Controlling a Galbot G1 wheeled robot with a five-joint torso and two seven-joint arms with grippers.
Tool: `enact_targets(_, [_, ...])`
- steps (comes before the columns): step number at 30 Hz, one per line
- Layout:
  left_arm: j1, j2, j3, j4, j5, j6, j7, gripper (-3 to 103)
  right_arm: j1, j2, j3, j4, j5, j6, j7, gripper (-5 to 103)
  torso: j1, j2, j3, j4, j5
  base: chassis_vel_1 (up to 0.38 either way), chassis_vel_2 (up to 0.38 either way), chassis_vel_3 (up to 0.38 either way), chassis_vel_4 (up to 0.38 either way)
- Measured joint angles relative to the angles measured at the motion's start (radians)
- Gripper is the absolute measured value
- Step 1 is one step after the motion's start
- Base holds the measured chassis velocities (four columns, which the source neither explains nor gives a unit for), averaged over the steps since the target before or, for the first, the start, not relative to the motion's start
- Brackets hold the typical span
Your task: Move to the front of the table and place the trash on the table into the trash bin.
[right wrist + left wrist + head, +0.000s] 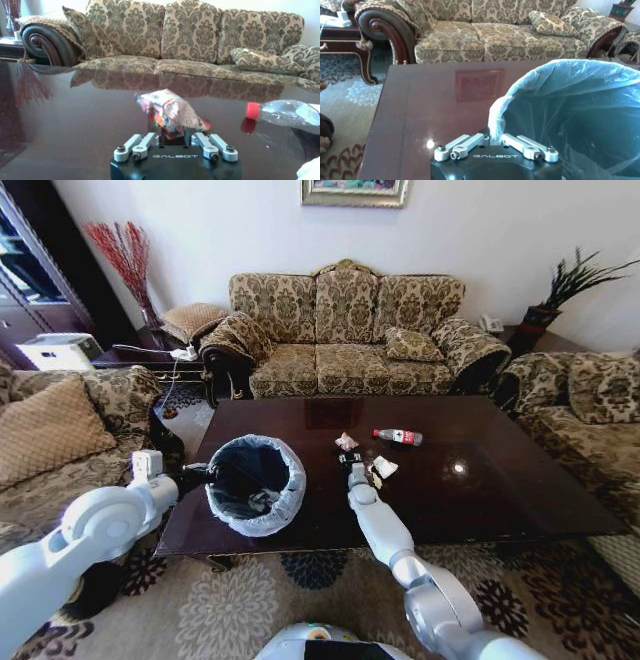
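While the left gripper clamps the trash bin's rim on the coffee table, the right gripper reaches.
Its fingers look apart (hard to tell) before the crumpled wrapper; the bottle lies beyond; a glancing close could skid the wrapper away.

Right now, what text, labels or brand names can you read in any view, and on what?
"GALBOT": on the left claw housing, by the trash bin.
"GALBOT": on the right claw housing, at the wrapper.
Bottle red label: too small to read.
Wrapper print: too blurred to read.
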Motion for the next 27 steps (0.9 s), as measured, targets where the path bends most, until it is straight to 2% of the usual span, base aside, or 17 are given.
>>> enact_targets(6, [0.001,0.001,-0.002,0.0,-0.001,0.0,0.0,0,0.002,-0.002,0.0,0.001,0.007,-0.003,0.0,13,0.0,0.0,0.0,0.0,0.0,0.0,0.0,0.0,0.0])
enact_targets(9, [0.0,0.003,-0.003,0.002,-0.001,0.0,0.001,0,-0.001,-0.006,0.0,0.015,0.014,-0.007,0.0,2,0.0,0.0,0.0,0.0,-0.0001,0.0,0.0,0.0,0.0])
enact_targets(16, [-0.001,0.003,-0.004,0.004,-0.001,0.0,0.001,0,-0.029,-0.016,-0.004,0.074,0.019,-0.013,0.004,0,0.0,0.0,0.0,0.0001,-0.0001,0.0,0.0,0.0,0.0])
enact_targets(18, [-0.001,0.013,-0.004,0.009,-0.002,0.0,0.001,0,-0.077,-0.028,-0.006,0.185,0.02,-0.029,0.009,0,0.0,0.0,0.0,0.0001,0.0,0.0,0.0,0.0,0.0])
enact_targets(19, [-0.001,0.013,-0.004,0.009,-0.002,0.0,0.001,0,-0.077,-0.028,-0.006,0.185,0.02,-0.029,0.009,0,0.0,0.0,0.0,0.0001,0.0,0.0,0.0,0.0,0.0])
enact_targets(20, [-0.002,0.023,-0.005,0.014,-0.003,0.0,0.001,0,-0.114,-0.036,-0.006,0.284,0.032,-0.048,0.001,0,0.0,0.0,0.0,0.0,-0.0001,0.0,0.0,0.0,0.0])
enact_targets(22, [-0.002,0.043,-0.005,0.026,-0.008,0.0,0.002,0,-0.172,-0.046,-0.006,0.442,0.078,-0.065,-0.033,0,0.0,0.0,0.0,0.0,-0.0001,0.0,0.0,0.0,0.0])
enact_targets(23, [-0.002,0.043,-0.005,0.026,-0.008,0.0,0.002,0,-0.172,-0.046,-0.006,0.442,0.078,-0.065,-0.033,0,0.0,0.0,0.0,0.0,-0.0001,0.0,0.0,0.0,0.0])
enact_targets(26, [-0.011,0.102,-0.001,0.059,-0.053,0.005,0.0,0,-0.276,-0.076,-0.02,0.739,0.153,-0.077,-0.101,0,0.0,0.0,0.0,-0.0001,0.0,0.0,0.0,0.0,0.0])
enact_targets(27, [-0.011,0.102,-0.001,0.059,-0.053,0.005,0.0,0,-0.276,-0.076,-0.02,0.739,0.153,-0.077,-0.101,0,0.0,0.0,0.0,-0.0001,0.0,0.0,0.0,0.0,0.0])
